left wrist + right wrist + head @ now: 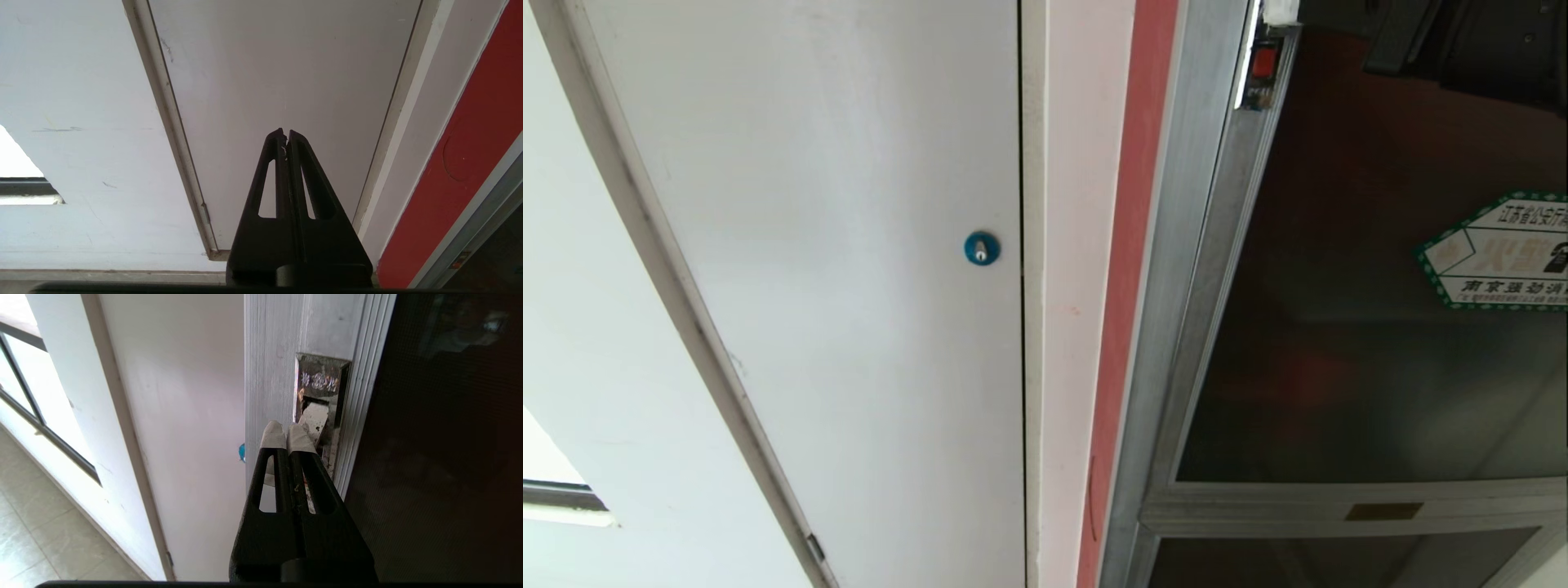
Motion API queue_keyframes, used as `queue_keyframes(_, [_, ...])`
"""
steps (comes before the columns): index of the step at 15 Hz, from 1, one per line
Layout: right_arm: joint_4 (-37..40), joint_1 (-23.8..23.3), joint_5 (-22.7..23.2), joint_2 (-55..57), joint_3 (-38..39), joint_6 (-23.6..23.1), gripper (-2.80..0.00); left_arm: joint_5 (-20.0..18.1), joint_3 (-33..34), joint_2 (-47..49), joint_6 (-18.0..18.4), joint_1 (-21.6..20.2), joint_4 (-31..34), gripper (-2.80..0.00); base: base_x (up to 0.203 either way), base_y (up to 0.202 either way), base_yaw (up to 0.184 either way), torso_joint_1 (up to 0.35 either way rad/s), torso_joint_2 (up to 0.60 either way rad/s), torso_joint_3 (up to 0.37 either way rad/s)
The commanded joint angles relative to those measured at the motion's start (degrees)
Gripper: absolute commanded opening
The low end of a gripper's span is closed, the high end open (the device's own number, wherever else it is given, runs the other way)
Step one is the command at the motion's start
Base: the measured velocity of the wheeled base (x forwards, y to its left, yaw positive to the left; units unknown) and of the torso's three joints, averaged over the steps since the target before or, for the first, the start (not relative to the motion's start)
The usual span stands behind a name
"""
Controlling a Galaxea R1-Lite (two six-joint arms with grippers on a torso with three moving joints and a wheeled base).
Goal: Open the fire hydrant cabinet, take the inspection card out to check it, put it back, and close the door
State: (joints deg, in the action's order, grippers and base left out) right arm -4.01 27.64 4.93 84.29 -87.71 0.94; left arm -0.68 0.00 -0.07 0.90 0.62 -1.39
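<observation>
The fire hydrant cabinet (1172, 327) shows its silver aluminium frame right of centre. Its door (1356, 343) is dark tinted glass with a green-bordered hexagonal sticker (1499, 253). In the right wrist view my right gripper (287, 430) is shut with nothing between its white-taped fingertips (273, 435). The tips rest by the recessed metal latch (320, 398) in the door's frame (269, 367), beside the glass (449, 457). My left gripper (286, 132) is shut and empty, pointing at a white panel door (286, 61). The inspection card is out of view.
The white panel door (849, 286) with a blue round lock (981, 248) fills the left. A red wall strip (1127, 286) runs between it and the cabinet. A lower glass panel (1339, 563) sits under the door. Window and tiled floor (41, 531) lie further left.
</observation>
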Motion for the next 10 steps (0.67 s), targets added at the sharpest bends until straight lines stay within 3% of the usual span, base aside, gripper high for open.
queue_keyframes(1, [0.06,-0.13,-0.01,0.00,1.04,0.20,-2.80,-0.02,0.79,0.07,-0.02,-0.01,-0.02,-2.80,0.000,0.000,0.000,0.000,0.00,0.000])
queue_keyframes(10, [0.06,-1.44,-0.18,0.00,1.04,1.25,-2.80,-0.02,0.79,0.07,0.04,-0.01,-0.02,-2.80,0.000,0.000,0.000,0.000,0.00,0.000])
